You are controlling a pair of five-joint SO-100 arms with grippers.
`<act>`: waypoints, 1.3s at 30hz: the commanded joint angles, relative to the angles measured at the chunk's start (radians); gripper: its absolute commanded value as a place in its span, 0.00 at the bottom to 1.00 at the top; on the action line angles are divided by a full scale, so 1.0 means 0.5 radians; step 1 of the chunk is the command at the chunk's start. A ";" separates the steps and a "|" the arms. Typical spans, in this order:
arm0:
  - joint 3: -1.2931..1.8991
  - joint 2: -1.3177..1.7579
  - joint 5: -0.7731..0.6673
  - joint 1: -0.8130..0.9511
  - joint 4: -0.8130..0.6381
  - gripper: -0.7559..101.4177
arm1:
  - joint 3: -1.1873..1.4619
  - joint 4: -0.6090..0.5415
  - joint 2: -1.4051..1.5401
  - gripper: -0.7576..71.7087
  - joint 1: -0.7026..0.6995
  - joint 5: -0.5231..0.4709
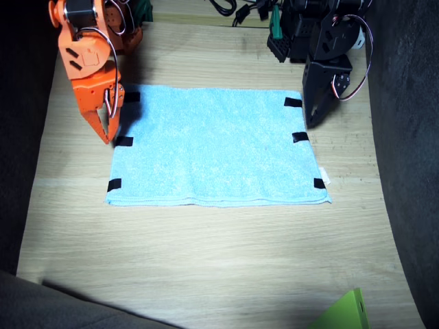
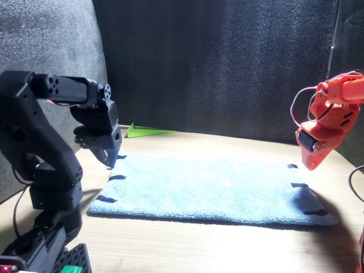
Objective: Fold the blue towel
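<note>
In the fixed view, the blue towel (image 1: pixel 218 146) lay spread flat on the wooden table (image 1: pixel 206 267), a rectangle with its long sides running across the picture. Black tape marks (image 1: pixel 124 141) sat along both short edges, three on each, and a small white tag (image 1: pixel 324 176) stuck out at one near corner. The orange right arm (image 1: pixel 86 48) leaned down at one short edge, and the right gripper (image 1: pixel 108 130) pointed its tips down just outside the towel's edge, near the middle tape mark there. Its fingers stood slightly apart with nothing between them. The black left arm (image 1: pixel 329 48) hung over the opposite short edge, and the left gripper (image 1: pixel 310 118) pointed down close to the towel, between the far and middle marks on that side; whether its jaws were parted could not be told against the dark body. A green object (image 1: pixel 346 314) showed at the table's near edge.

In the front view, the towel (image 2: pixel 210 190) lay flat between the two arms. The left gripper (image 2: pixel 108 159) hung just above the towel's far corner on its side, not visibly touching the cloth; its jaw state could not be made out here either. The right gripper (image 2: pixel 311 162) hovered above the other short edge, clear of the cloth, holding nothing.
</note>
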 commanded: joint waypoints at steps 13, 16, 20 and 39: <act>-0.147 -0.156 0.003 0.061 0.298 0.08 | 0.107 0.009 0.184 0.10 0.052 0.018; -0.218 -0.258 0.037 0.083 0.371 0.10 | 0.083 0.046 0.117 0.11 0.058 -0.006; -0.236 -0.350 0.058 0.074 0.380 0.11 | 0.067 0.077 0.049 0.12 0.021 -0.040; -0.334 -0.383 0.055 -0.012 0.451 0.18 | 0.083 0.150 0.015 0.26 0.046 -0.114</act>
